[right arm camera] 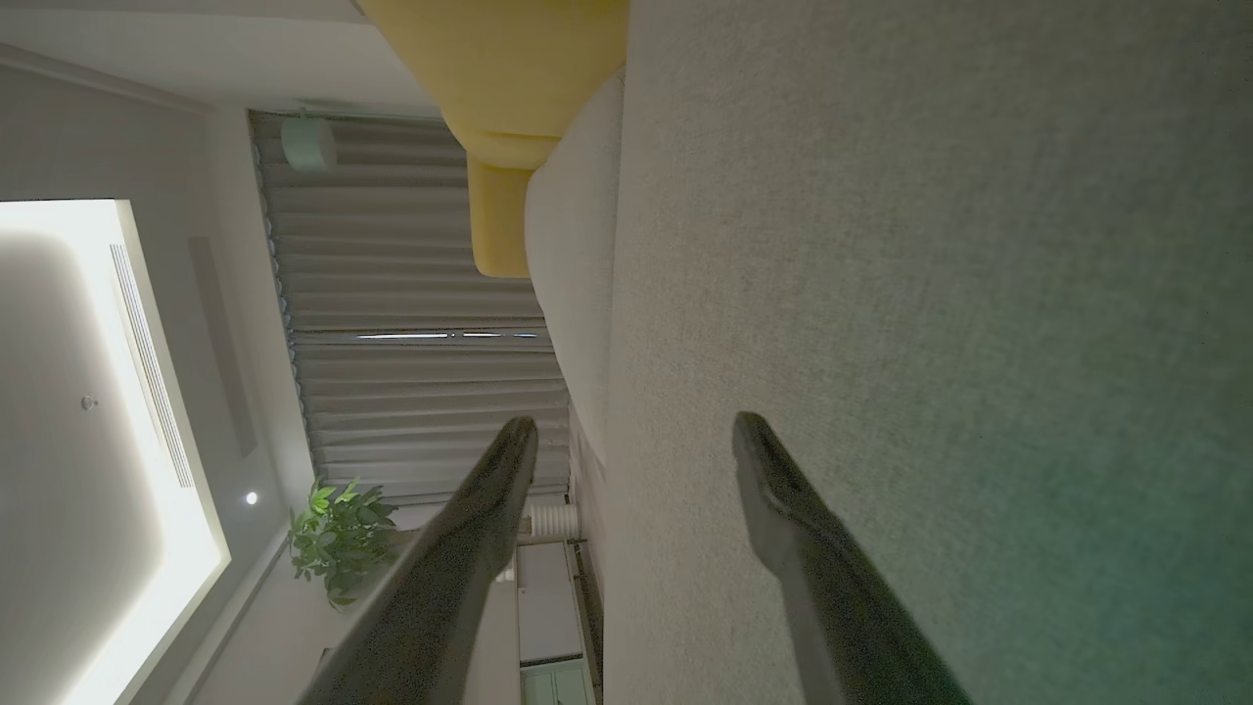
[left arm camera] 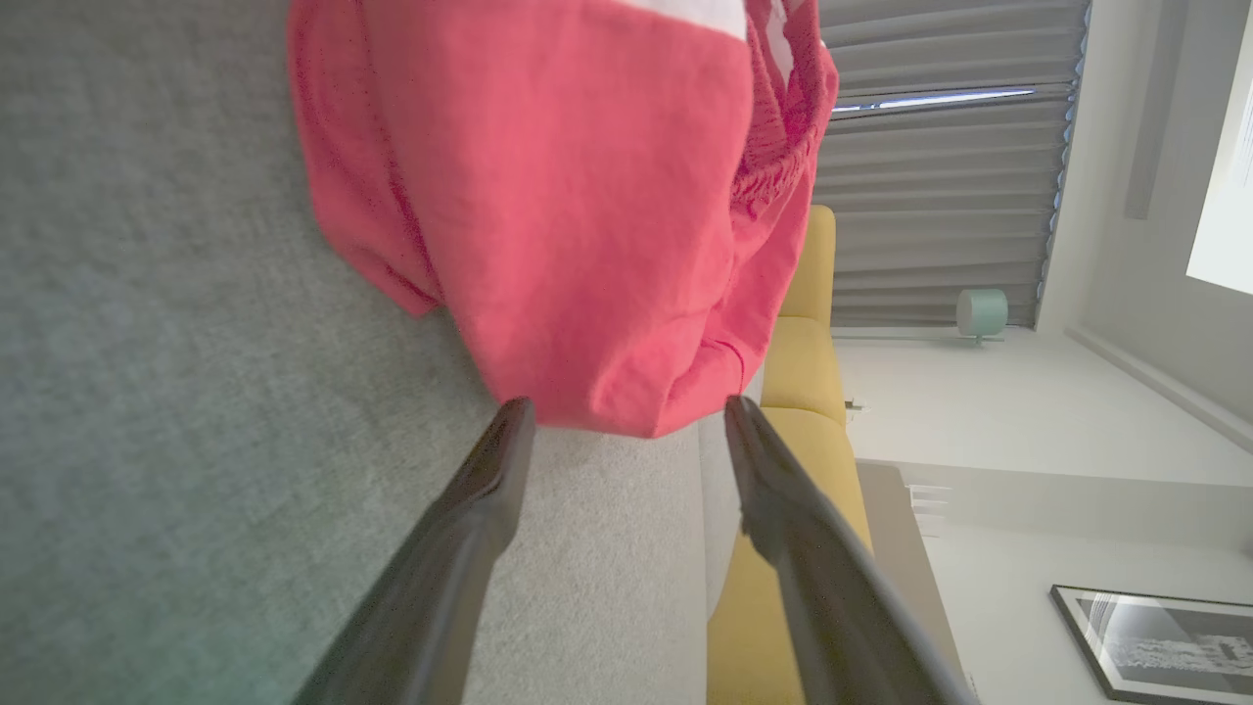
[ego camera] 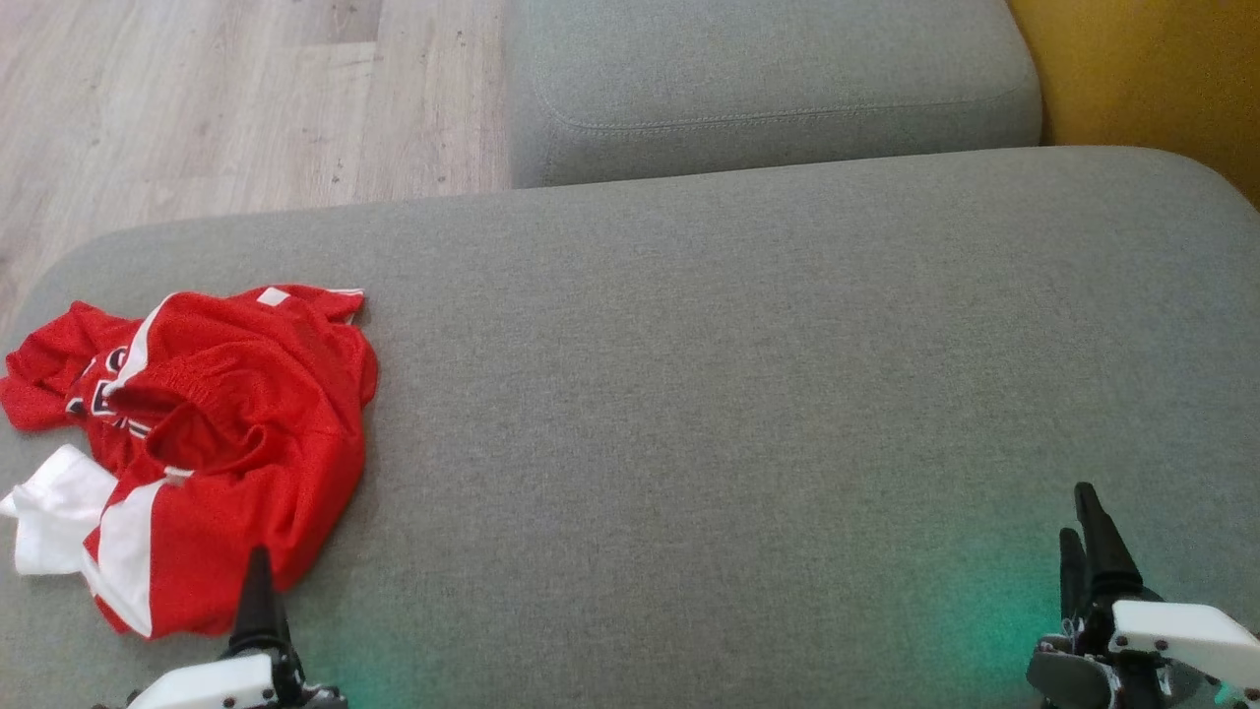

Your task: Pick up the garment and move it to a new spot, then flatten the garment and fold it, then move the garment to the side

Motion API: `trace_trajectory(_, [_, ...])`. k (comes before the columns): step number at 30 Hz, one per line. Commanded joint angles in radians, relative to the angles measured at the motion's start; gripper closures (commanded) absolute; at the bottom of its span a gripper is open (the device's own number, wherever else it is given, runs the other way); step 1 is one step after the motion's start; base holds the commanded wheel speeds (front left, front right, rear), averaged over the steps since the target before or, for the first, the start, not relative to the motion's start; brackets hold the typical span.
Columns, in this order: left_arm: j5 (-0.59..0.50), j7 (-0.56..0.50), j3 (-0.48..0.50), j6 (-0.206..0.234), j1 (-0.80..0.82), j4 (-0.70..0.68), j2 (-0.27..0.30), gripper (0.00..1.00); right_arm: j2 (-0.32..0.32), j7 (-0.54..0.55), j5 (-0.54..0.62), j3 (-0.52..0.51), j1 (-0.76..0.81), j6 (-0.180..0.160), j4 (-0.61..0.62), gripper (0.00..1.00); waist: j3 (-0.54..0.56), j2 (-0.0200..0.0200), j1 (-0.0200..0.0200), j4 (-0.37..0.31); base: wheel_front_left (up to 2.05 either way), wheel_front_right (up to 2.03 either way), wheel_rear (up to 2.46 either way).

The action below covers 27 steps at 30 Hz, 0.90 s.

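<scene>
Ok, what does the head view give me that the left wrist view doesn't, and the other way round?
Head view adds: the whole crumpled red garment with its white panels and lettering, at the left end of the grey cushion; the right gripper, open, far off at lower right; the wooden floor.
Left wrist view adds: the left gripper seen along its fingers, jaws open, tips level with the garment's near edge (contact unclear); curtains and a framed picture.
Shared: garment, grey cushion, left gripper.

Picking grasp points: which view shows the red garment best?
Head view: whole crumpled red garment, edges included, on the grey cushion. Left wrist view: its near hem, close up. Right wrist view: cushion.
</scene>
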<state>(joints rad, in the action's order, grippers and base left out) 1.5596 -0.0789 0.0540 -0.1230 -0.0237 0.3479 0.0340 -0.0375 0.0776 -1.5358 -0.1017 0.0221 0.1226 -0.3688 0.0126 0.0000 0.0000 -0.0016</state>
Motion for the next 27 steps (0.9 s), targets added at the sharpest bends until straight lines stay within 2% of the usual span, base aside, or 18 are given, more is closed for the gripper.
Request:
trace_trajectory(1, [-0.026, 0.010, -0.004, 0.000, 0.035, -0.039, 0.007, 0.00, -0.003, -0.011, 0.029, 0.008, -0.040, 0.001, 0.040, 0.00, 0.001, 0.0000, 0.0000, 0.000, 0.00, 0.00, 0.00])
trace_trajectory(11, [-0.197, 0.040, -0.020, 0.039, 0.024, -0.091, 0.008, 0.00, -0.004, -0.040, 0.179, 0.026, -0.028, 0.002, 0.080, 0.00, 0.013, 0.0000, 0.0000, 0.001, 0.00, 0.00, 0.00])
trace_trajectory(27, [-0.403, 0.084, -0.060, 0.082, 0.005, -0.158, 0.009, 0.00, -0.005, -0.085, 0.379, 0.067, -0.012, 0.003, 0.129, 0.00, 0.027, 0.0000, 0.0000, 0.006, 0.00, 0.00, 0.00])
